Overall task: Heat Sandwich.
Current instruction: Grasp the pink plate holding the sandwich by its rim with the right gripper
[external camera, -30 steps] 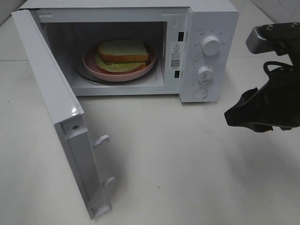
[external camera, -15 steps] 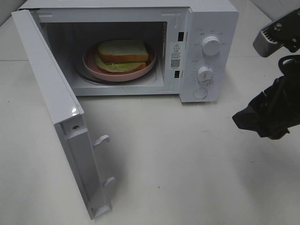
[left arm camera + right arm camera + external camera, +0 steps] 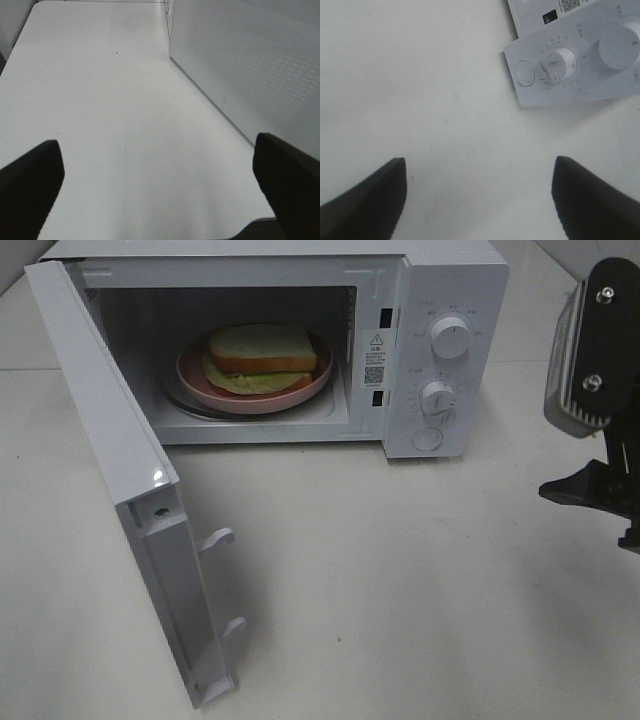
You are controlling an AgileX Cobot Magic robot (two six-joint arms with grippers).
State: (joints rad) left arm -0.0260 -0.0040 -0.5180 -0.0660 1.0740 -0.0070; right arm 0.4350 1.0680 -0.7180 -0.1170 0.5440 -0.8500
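White table [image 3: 400,590] carries an open microwave [image 3: 455,280], sandwich [image 3: 262,348] inside; its sticker [image 3: 376,360] print is unreadable. Left gripper [image 3: 157,142] and right gripper [image 3: 480,160] gape empty.

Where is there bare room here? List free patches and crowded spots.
Free: the white tabletop in front of the white microwave, between its open door and the right pincer; also the strip left of that door. Crowded: the oven cavity, filled by the round pink plate with the layered sandwich.

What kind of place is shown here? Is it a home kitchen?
Probably a robot test bench, not a kitchen: a microwave stands on a plain white table, a sandwich on a plate inside, and the right gripper hangs nearby.
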